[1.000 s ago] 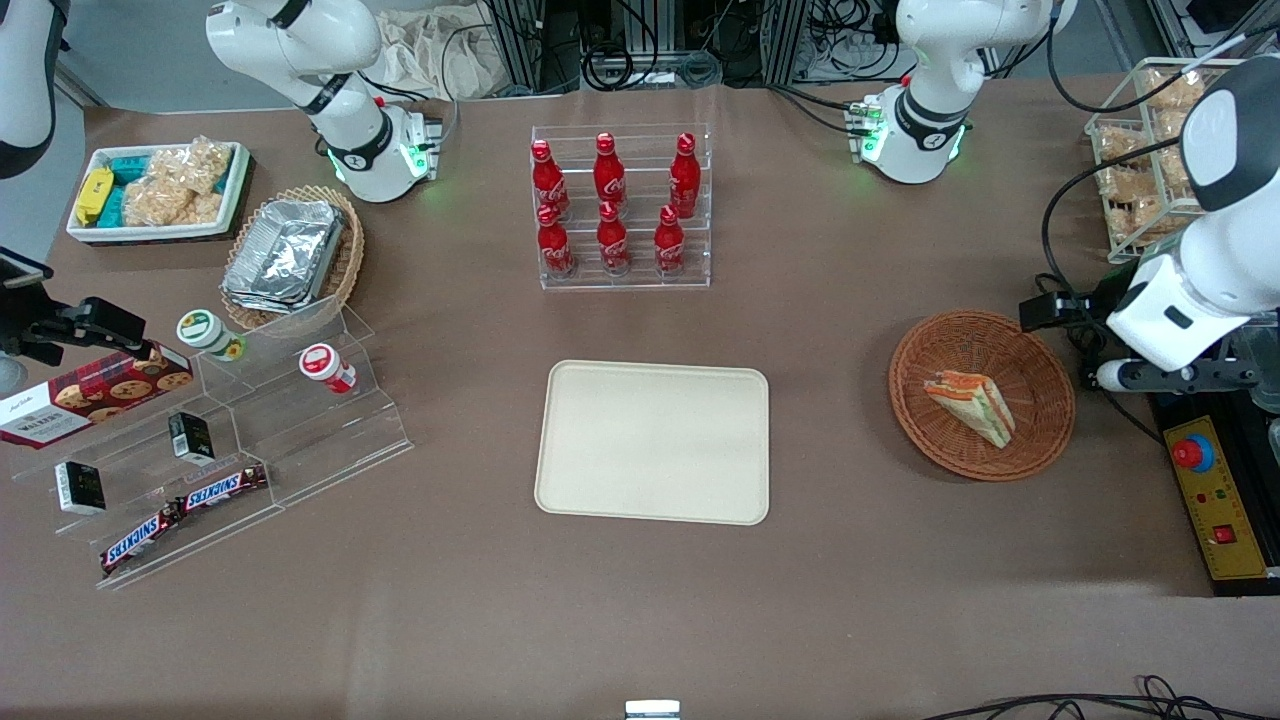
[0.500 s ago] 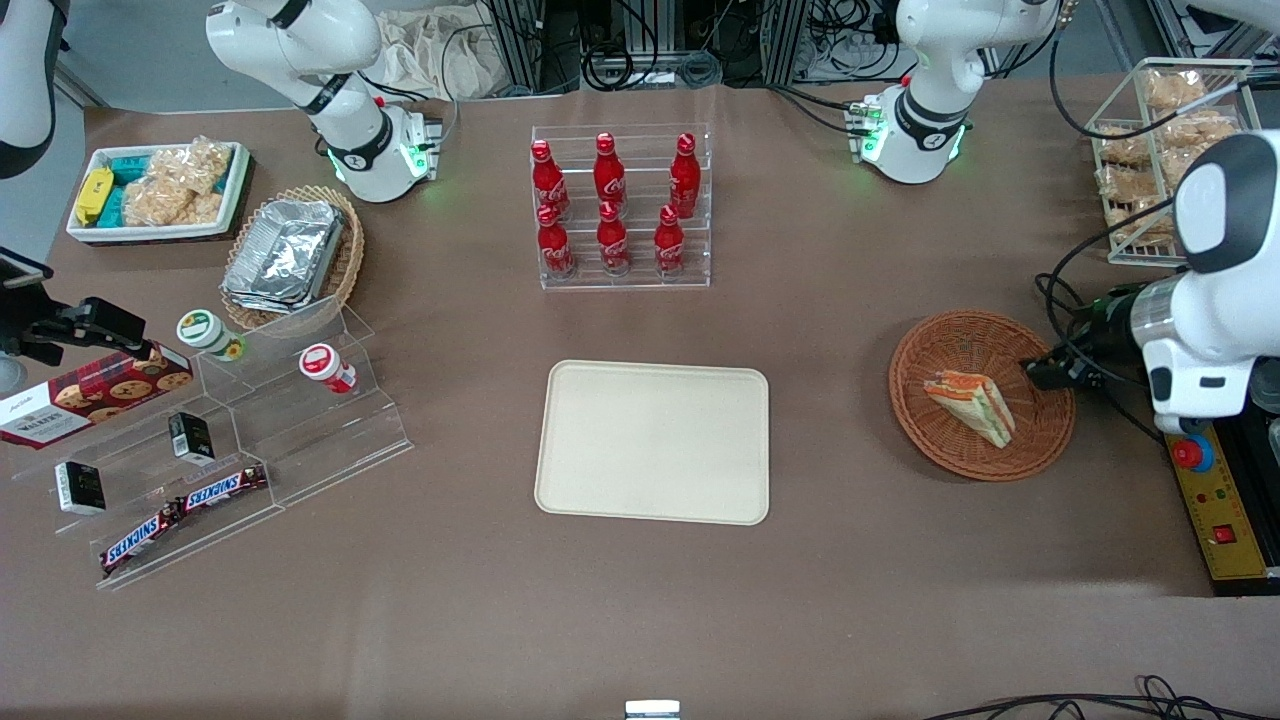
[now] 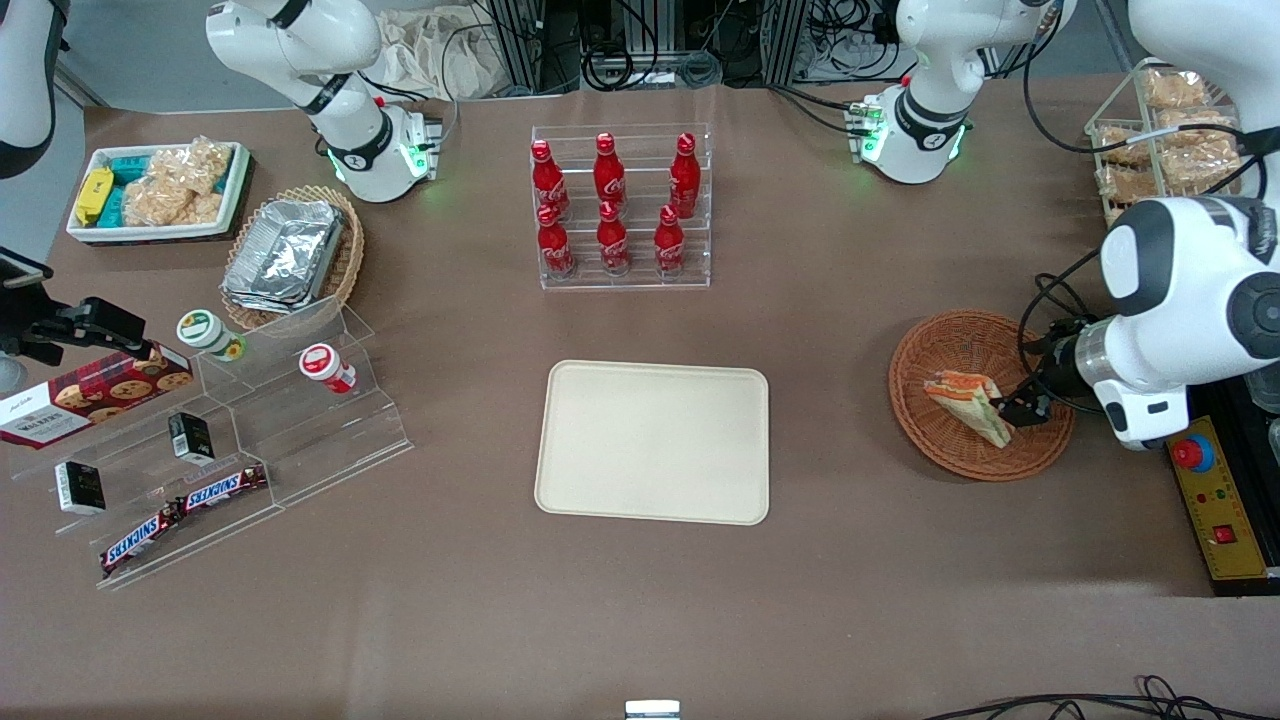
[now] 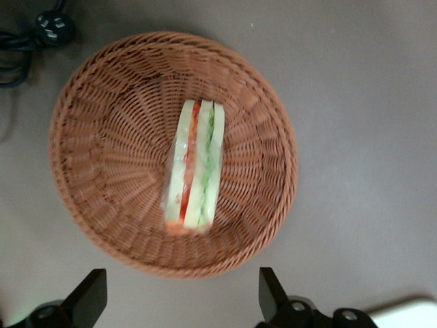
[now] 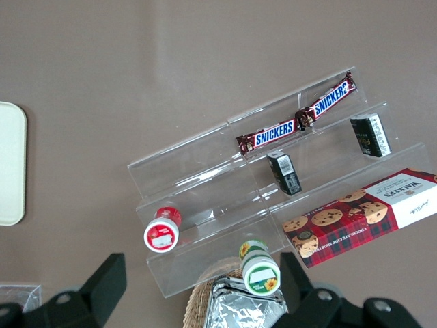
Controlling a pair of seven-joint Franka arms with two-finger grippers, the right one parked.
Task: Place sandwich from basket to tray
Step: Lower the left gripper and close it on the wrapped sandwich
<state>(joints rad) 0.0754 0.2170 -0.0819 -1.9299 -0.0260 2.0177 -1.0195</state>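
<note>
Wrist view alone shows pincer (image 4: 179,301) fingers spread wide, holding nothing, above the basket (image 4: 89,164) rim. Wrapped triangular sandwich (image 3: 968,406) lies inside the round woven wicker basket. Smooth flat tray (image 3: 653,441) sits well apart on the table (image 3: 850,580).

Sandwich (image 3: 968,404) in basket (image 3: 960,340), hand (image 3: 1026,409) above it, fingers apart

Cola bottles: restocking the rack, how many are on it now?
6, all on the clear rack: three on the upper step, three on the lower step, nearer the front camera. None seem hidden. The gripper hovers over the basket, jaws open.
</note>
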